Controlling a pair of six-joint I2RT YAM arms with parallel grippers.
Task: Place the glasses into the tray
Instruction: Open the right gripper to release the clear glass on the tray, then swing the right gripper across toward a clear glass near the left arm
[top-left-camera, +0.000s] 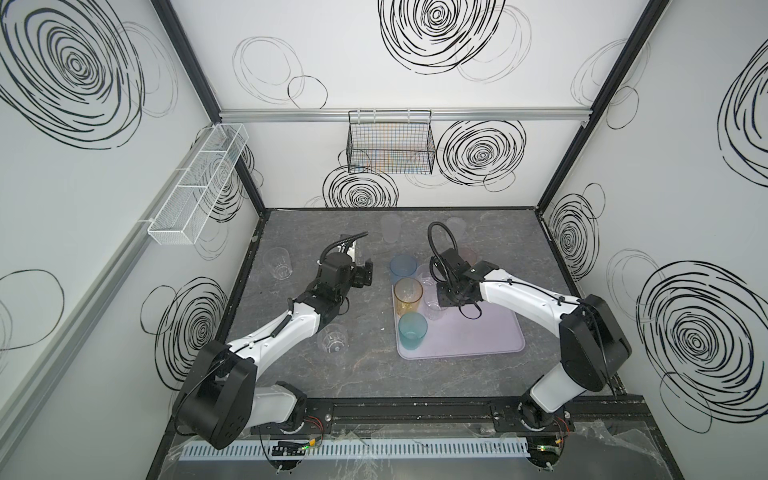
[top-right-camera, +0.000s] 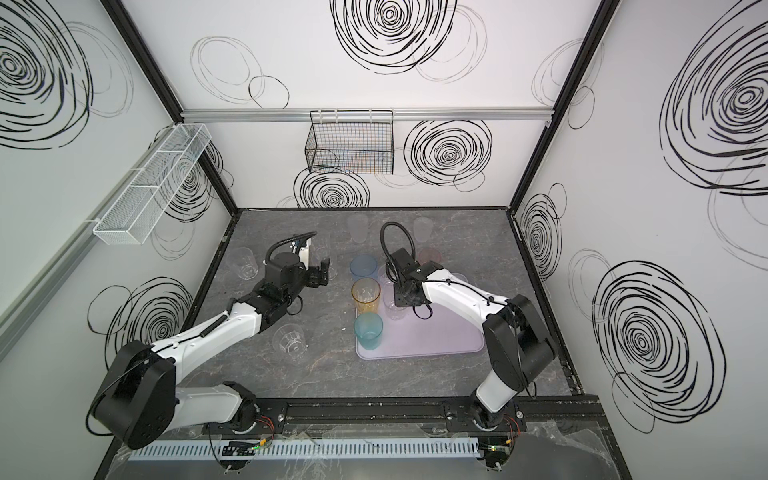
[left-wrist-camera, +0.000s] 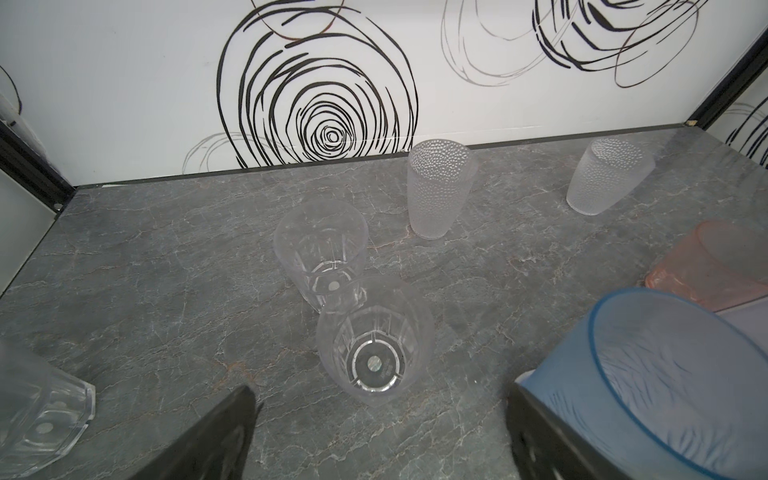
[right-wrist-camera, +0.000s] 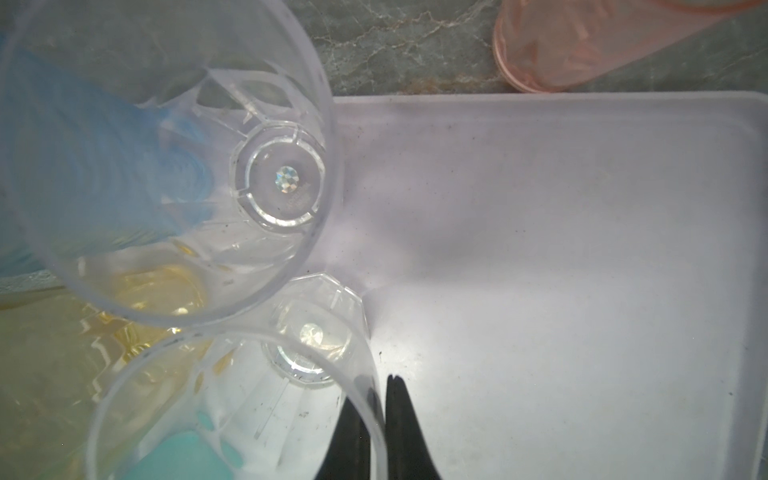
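**Materials and shapes.** The flat pale lavender plastic tray (top-left-camera: 478, 336) has rounded corners and a low rim. It lies on the grey marble-patterned tabletop (top-left-camera: 374, 382), right of centre.

All glasses are see-through tumblers standing upright with the mouth up.
- Along the tray's left edge stand a tall amber tumbler (top-left-camera: 409, 296) and a tall teal tumbler (top-left-camera: 412, 331).
- Just beside them on the tray stand two short clear faceted tumblers, a far one (top-left-camera: 427, 276) and a near one (right-wrist-camera: 232, 415).
- A tall blue tumbler (top-left-camera: 403, 266) stands at the tray's far left corner. The views do not show whether its base is on the tray.
- A short pink tumbler (right-wrist-camera: 582, 45) stands on the tabletop just beyond the far rim.

**Grippers.** The right gripper (right-wrist-camera: 374, 388) is clamped on the wall of the near clear tumbler, with one finger inside the rim and one outside. Whether that tumbler's base rests on the tray cannot be told. The left gripper (top-left-camera: 363, 274) has its jaws wide apart, holds nothing, and sits left of the blue tumbler.

**Edges and open room.** The right half of the tray is bare surface out to its rim.

**Count, on the tabletop.**
- Two frosted dimpled tumblers (left-wrist-camera: 438, 195) (left-wrist-camera: 609, 178) stand near the back wall.
- Two clear faceted tumblers (left-wrist-camera: 322, 253) (left-wrist-camera: 376, 336) stand touching in front of the left gripper.
- One clear tumbler (top-left-camera: 278, 262) stands near the left edge.
- One clear tumbler (top-left-camera: 332, 338) stands beside the left forearm.

**Count, all glasses.** Six clear, two frosted, and one each of blue, amber, teal and pink.
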